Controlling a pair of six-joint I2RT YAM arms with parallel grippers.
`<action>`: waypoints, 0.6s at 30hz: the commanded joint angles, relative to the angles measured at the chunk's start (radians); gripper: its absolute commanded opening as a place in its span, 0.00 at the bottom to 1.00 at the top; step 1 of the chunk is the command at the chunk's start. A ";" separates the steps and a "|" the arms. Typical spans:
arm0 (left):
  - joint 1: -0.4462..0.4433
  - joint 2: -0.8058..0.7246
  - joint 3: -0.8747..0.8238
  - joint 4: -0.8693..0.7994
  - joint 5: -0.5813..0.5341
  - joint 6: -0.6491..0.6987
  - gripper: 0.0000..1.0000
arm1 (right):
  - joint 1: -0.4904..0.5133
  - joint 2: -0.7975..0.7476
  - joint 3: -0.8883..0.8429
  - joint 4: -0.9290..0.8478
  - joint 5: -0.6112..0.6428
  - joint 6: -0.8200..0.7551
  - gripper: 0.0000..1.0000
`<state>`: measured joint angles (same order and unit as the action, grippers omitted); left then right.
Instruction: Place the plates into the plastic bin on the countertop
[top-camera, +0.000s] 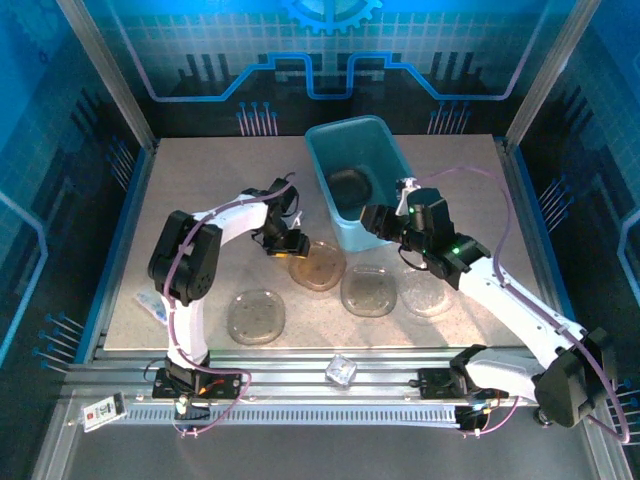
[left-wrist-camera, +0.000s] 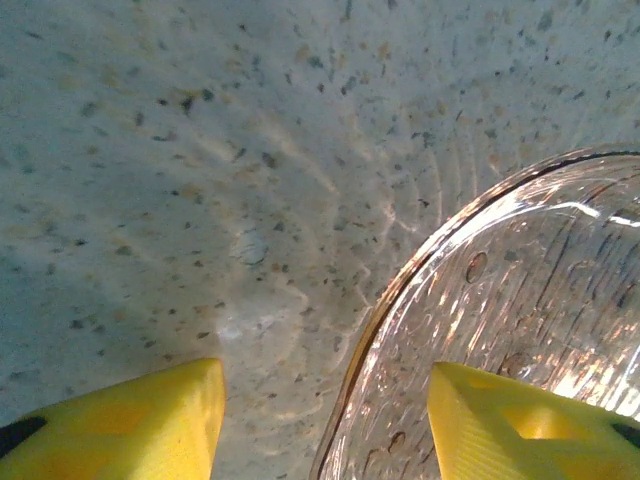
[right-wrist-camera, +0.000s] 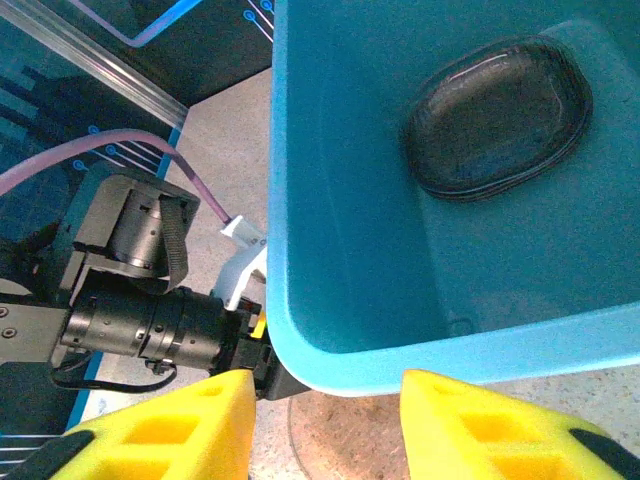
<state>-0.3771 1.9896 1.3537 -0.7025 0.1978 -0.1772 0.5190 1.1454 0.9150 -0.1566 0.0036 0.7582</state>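
Plates (top-camera: 370, 290) lie in two places: four loose ones spread on the countertop (top-camera: 200, 180) in front of the bin (top-camera: 390, 160), and a dark stack (right-wrist-camera: 495, 115) on the bin's floor. The left claw (left-wrist-camera: 325, 430) is low over the countertop with its fingers (left-wrist-camera: 150, 420) spread wide. It straddles the curved rim of one plate (left-wrist-camera: 530, 290), one finger over bare counter and the other over the plate, with nothing gripped. From above, that plate is the one just beside the bin's near left corner. The right claw (right-wrist-camera: 325, 430) hangs just outside the bin's near wall, its fingers wide apart and empty. The stack lies beyond it, inside the bin.
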 joint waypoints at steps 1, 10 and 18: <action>-0.009 0.031 0.033 -0.008 0.031 0.021 0.51 | 0.011 -0.006 -0.006 0.086 -0.027 -0.009 0.39; -0.014 0.038 -0.004 0.008 -0.006 0.017 0.37 | 0.011 0.014 -0.026 0.137 -0.028 0.015 0.30; -0.013 0.030 -0.026 -0.012 -0.101 -0.011 0.28 | 0.012 -0.021 -0.072 0.151 -0.004 0.022 0.24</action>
<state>-0.3828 2.0022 1.3586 -0.6979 0.1497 -0.1833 0.5190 1.1477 0.8650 -0.0338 -0.0105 0.7738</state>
